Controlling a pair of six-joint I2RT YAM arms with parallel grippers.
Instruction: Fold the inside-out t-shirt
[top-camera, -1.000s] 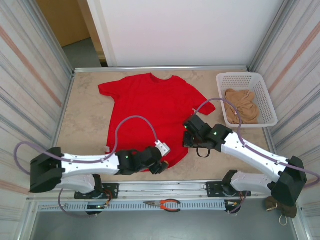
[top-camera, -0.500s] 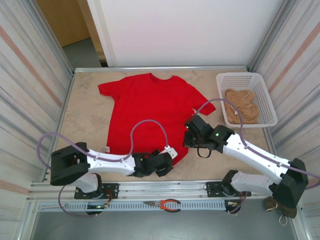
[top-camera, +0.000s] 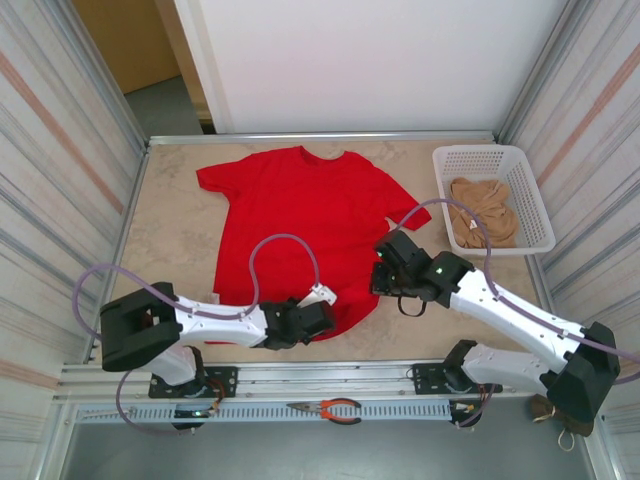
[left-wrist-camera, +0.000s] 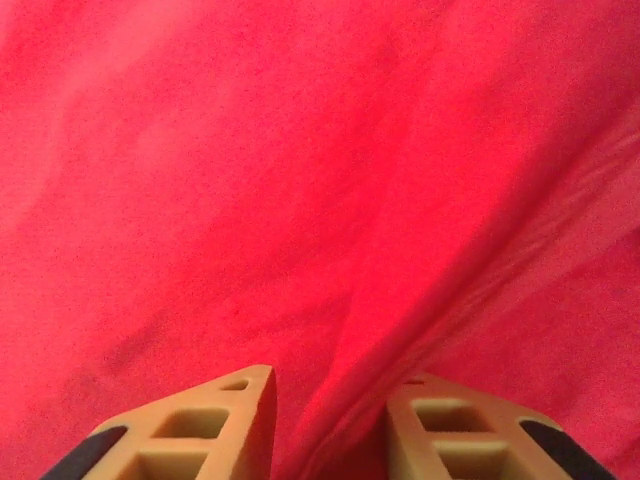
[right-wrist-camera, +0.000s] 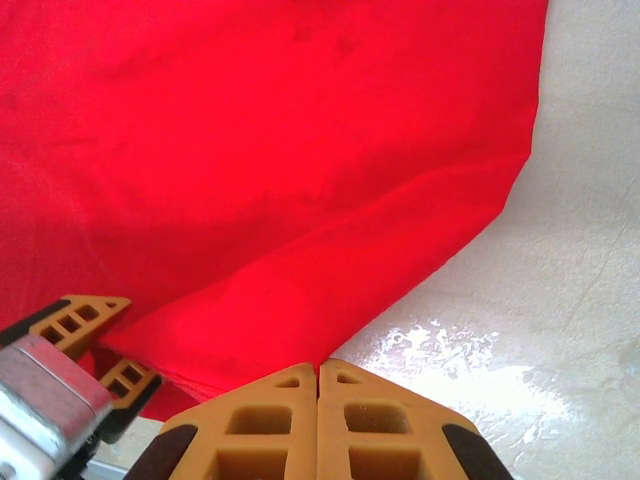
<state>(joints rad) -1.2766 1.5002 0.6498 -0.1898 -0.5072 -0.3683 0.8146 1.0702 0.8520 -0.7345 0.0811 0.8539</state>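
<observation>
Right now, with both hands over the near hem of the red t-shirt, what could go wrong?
1. The left hand is open over a raised wrinkle of the t-shirt; closing may pinch only this wrinkle, not the hem.
2. The right hand is shut at the very edge of the hem, so any hold there may slip.
3. The hands are close together and could bump.

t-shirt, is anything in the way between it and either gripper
Nothing visible. The left gripper is open astride a ridge of the t-shirt, and the right gripper looks shut above its hem corner.
</observation>
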